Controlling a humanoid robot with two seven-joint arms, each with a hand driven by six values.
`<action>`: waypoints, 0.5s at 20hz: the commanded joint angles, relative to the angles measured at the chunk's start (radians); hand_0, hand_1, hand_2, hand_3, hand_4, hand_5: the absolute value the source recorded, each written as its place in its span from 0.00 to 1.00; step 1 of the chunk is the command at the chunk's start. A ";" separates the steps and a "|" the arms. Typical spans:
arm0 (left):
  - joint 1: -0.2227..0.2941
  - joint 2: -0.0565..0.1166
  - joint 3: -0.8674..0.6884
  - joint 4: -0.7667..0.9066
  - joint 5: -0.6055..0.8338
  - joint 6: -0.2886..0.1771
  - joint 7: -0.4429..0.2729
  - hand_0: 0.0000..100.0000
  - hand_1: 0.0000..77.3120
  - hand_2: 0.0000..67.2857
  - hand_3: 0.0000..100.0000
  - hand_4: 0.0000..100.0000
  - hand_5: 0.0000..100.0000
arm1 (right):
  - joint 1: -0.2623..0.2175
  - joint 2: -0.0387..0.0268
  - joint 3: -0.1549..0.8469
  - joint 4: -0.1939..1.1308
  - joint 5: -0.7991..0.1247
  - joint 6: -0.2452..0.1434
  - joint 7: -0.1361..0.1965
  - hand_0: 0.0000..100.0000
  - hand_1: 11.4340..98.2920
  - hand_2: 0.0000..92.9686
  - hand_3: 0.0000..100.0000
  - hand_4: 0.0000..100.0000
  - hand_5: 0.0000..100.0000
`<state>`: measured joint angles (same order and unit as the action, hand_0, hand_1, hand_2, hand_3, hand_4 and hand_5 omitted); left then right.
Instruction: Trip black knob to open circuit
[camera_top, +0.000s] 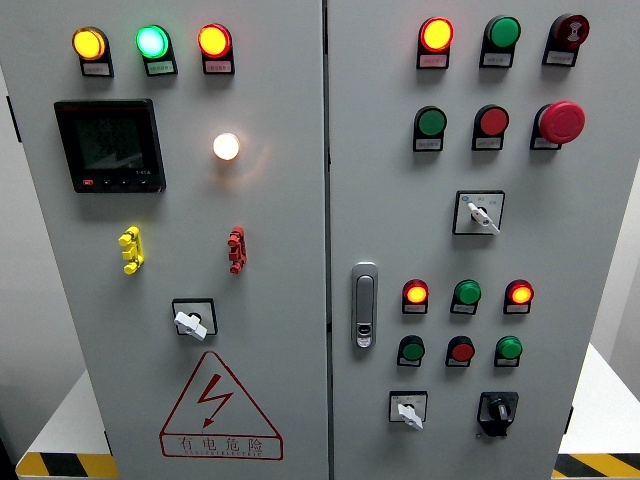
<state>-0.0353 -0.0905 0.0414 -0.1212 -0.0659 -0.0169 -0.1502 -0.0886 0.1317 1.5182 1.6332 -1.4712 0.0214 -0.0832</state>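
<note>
The black rotary knob sits at the lower right of the grey control cabinet's right door, on a black square base, its handle pointing roughly upward with a slight tilt. Left of it is a white selector knob. Neither of my hands shows in the head view.
Lit and unlit pilot lamps and push buttons fill both doors, with a red mushroom stop button, two more white selector switches, a door latch, a black meter and a red warning triangle.
</note>
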 joint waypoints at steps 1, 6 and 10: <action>0.000 0.000 0.000 0.000 0.000 0.000 0.000 0.00 0.04 0.19 0.21 0.07 0.02 | 0.041 0.0063 0.000 -0.003 -0.001 0.000 -0.013 0.74 0.47 0.07 0.63 0.69 0.81; 0.000 0.000 0.000 0.000 0.000 0.000 0.000 0.00 0.04 0.19 0.21 0.07 0.02 | 0.099 0.0094 -0.007 -0.004 0.000 0.000 -0.038 0.75 0.47 0.08 0.76 0.83 0.90; 0.000 0.000 0.000 0.000 0.000 0.000 0.000 0.00 0.04 0.19 0.21 0.07 0.02 | 0.135 0.0094 -0.010 -0.024 0.000 0.000 -0.040 0.75 0.47 0.08 0.83 0.87 0.97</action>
<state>-0.0353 -0.0905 0.0414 -0.1212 -0.0659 -0.0169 -0.1502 0.0297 0.1412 1.5088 1.6218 -1.4710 0.0214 -0.1229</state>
